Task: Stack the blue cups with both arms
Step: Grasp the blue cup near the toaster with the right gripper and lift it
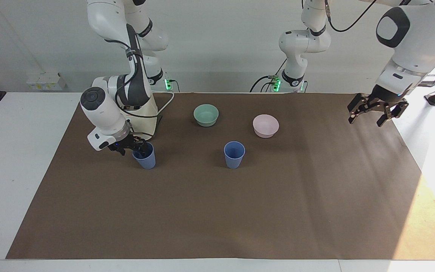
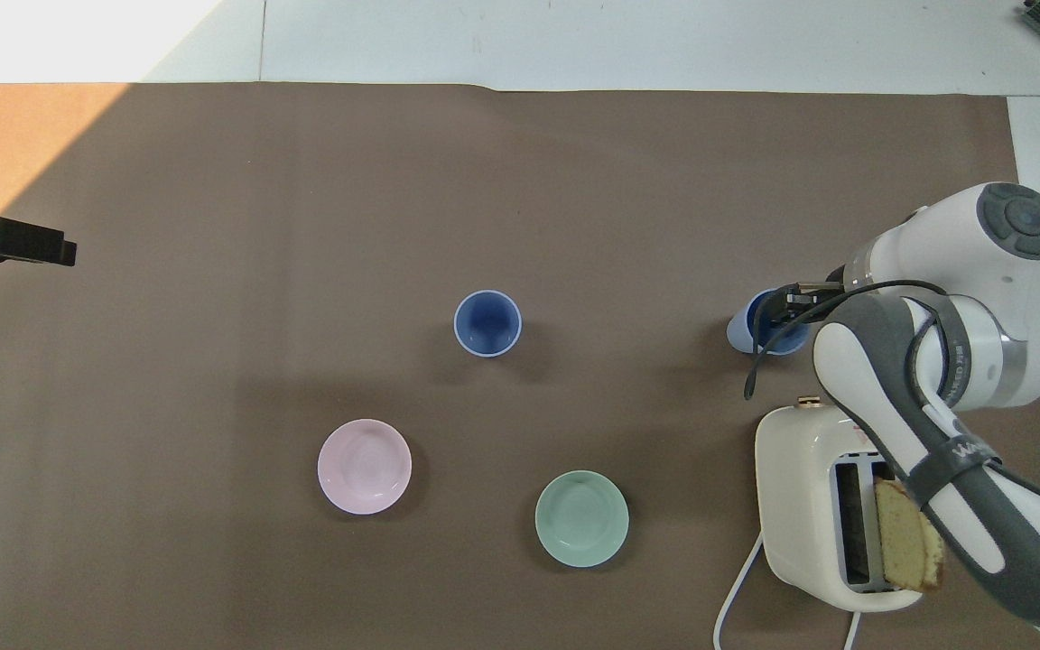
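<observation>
right gripper (image 1: 139,147): jaws astride cup (image 1: 144,155) rim beside toaster (image 2: 822,506), grip unclear | second cup (image 1: 234,154) mid-worktop, free | left gripper (image 1: 372,109): jaws wide, empty; overhead shows only its tip | bread slice (image 2: 908,546) seen overhead only

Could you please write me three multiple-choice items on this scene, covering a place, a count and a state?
1. Where is the right tool?
A. At the rim of the blue cup beside the toaster
B. Over the other cup
C. Inside the toaster

2. How many bowls are there?
A. One
B. Two
C. Four

3. What state is the left tool in?
A. Open and empty
B. Shut on a cup
C. Shut on bread

Key: 1 A, the facing view shows it down at that cup's rim. 2 B, only the pink bowl and the teal bowl show. 3 A, its fingertips stand apart with nothing between them.
</observation>
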You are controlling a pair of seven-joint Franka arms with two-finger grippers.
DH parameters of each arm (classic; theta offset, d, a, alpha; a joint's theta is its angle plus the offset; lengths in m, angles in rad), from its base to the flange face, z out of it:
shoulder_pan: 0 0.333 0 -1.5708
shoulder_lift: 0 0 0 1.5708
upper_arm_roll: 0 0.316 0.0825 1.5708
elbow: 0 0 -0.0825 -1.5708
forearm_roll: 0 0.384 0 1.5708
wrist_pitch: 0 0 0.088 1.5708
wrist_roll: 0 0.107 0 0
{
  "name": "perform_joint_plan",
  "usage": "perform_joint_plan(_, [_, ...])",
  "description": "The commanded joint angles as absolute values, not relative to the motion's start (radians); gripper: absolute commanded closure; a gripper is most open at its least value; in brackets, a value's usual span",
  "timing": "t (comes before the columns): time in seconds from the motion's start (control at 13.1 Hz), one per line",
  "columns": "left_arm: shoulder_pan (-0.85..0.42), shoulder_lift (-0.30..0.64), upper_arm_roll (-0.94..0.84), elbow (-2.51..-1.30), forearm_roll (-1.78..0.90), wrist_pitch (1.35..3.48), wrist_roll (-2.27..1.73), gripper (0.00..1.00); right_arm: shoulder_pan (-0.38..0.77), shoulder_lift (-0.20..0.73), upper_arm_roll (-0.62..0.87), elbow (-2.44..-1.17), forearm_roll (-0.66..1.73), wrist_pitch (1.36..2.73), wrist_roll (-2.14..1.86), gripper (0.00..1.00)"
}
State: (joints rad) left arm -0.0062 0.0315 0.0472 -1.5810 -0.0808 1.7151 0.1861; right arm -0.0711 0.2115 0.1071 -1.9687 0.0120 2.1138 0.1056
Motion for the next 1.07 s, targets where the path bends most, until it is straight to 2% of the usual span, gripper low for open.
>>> perform_joint_plan(0.0, [0.021,0.048,0.035,-1.482,-0.069,1.603,0.201,0.0,-0.074,0.206,0.107,-1.976,0.021,2.129,0.097,1.0])
perform_joint_plan(0.15, [0.017,0.026,0.037,-1.483,-0.032,1.565,0.189,0.0,-0.072,0.207,0.11,-1.97,0.02,2.126,0.097,1.0])
perform_joint_plan(0.3, [0.018,-0.085,0.037,-1.659,-0.034,1.602,0.184,0.0,-0.072,0.204,0.117,-1.961,0.021,2.112,0.1,1.0])
perform_joint_plan(0.38, [0.017,-0.093,0.037,-1.676,-0.034,1.644,0.184,0.0,-0.072,0.196,0.12,-1.936,0.021,2.088,0.1,1.0])
perform_joint_plan(0.69, [0.011,-0.087,0.037,-1.666,-0.032,1.646,0.187,0.0,-0.072,0.19,0.175,-1.786,0.025,1.892,0.149,1.0])
perform_joint_plan(0.99, [0.012,-0.087,0.037,-1.666,-0.032,1.644,0.189,0.0,-0.025,0.19,0.258,-1.666,0.02,1.833,0.348,1.0])
